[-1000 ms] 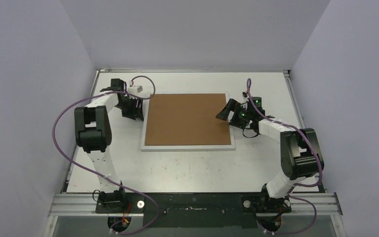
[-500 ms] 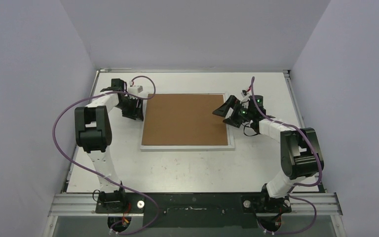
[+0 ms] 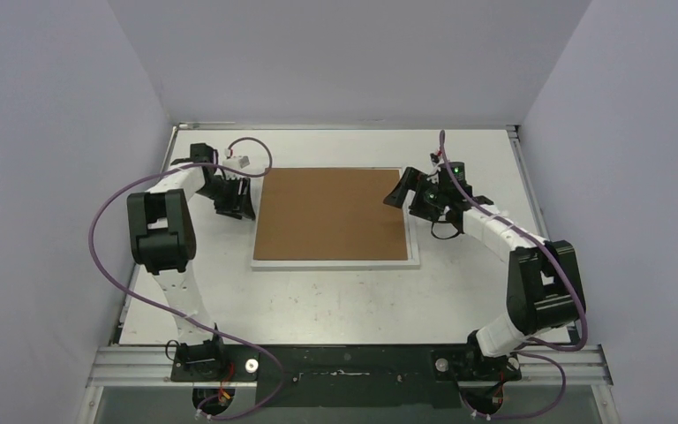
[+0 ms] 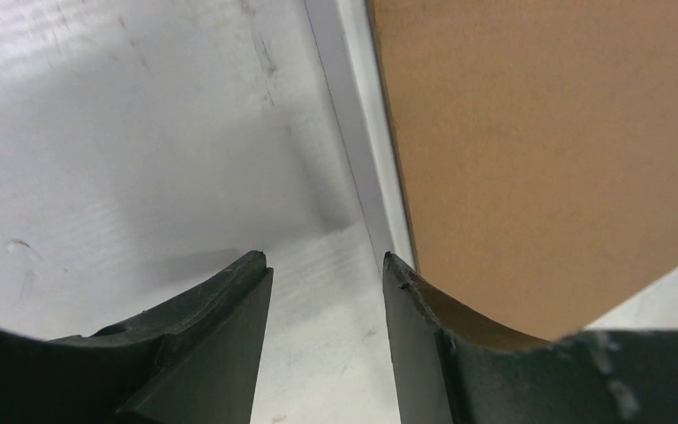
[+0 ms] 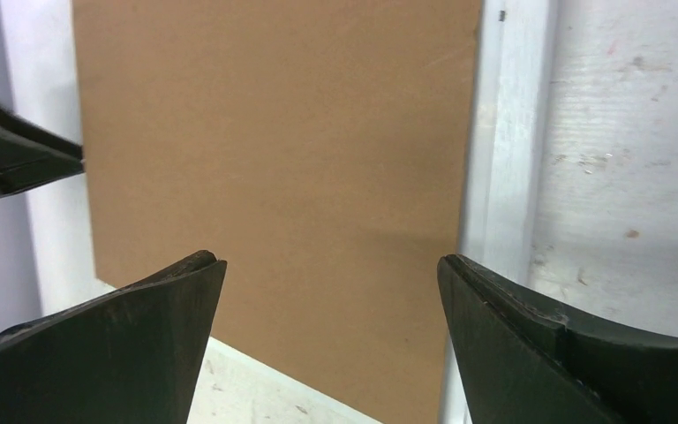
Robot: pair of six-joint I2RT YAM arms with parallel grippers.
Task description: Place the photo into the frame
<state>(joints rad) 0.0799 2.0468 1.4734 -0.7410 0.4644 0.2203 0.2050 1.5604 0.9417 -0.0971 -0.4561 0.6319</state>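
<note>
The frame (image 3: 336, 263) lies flat mid-table, back side up, with the brown board (image 3: 331, 215) resting on it. Its white rim (image 4: 362, 159) shows beside the board (image 4: 538, 150) in the left wrist view. The photo is not in view. My left gripper (image 3: 245, 203) sits at the frame's left edge, open, with only bare table between its fingers (image 4: 327, 265). My right gripper (image 3: 403, 201) hovers wide open over the board's far right part (image 5: 331, 265), with the rim (image 5: 503, 159) under its right finger and nothing held.
The white table (image 3: 335, 305) is boxed in by pale walls at the back and both sides. Purple cables (image 3: 106, 221) loop off both arms. A metal rail (image 3: 344, 360) carrying the arm bases runs along the near edge.
The brown board has slid a little left, baring the white rim on its right. My right gripper has risen a little. My left gripper has drawn back slightly left.
</note>
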